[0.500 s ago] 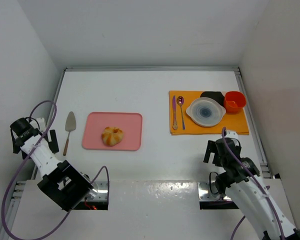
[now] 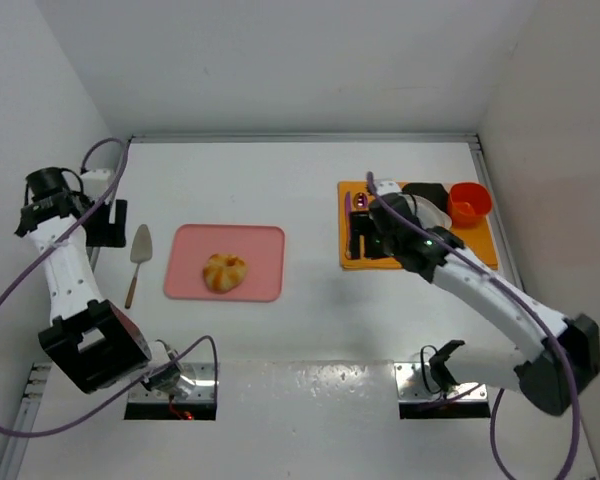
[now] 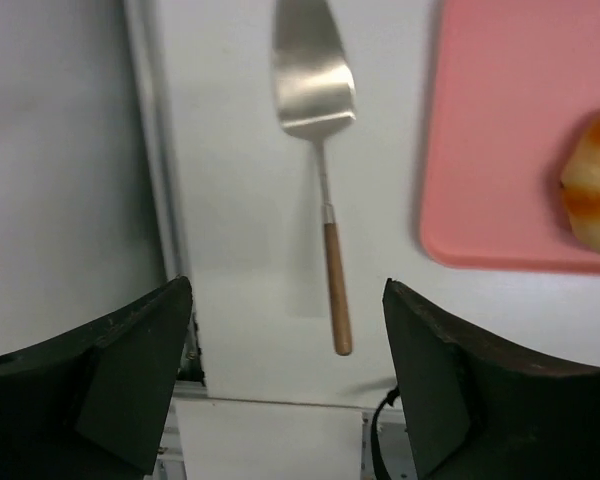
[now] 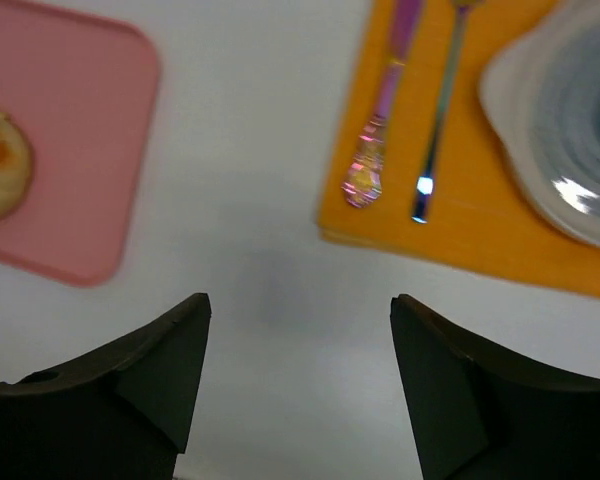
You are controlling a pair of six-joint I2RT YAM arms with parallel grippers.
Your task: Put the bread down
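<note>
Top external view: bread sits mid pink tray, untouched.
Left fingers: spread wide, empty, framing the spatula handle's end.
Right fingers: wide, empty, over the left edge of the orange mat.
Doing it well: probably grip the handle squarely, then slide the blade flat under the bread.

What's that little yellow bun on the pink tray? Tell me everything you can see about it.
The bread is a small round bun, golden-yellow with pale creases and browner patches, twisted like a knot. It looks whole and baked. It rests on the flat pink tray, around the tray's middle and slightly toward its near edge. Only the tray touches it.
</note>
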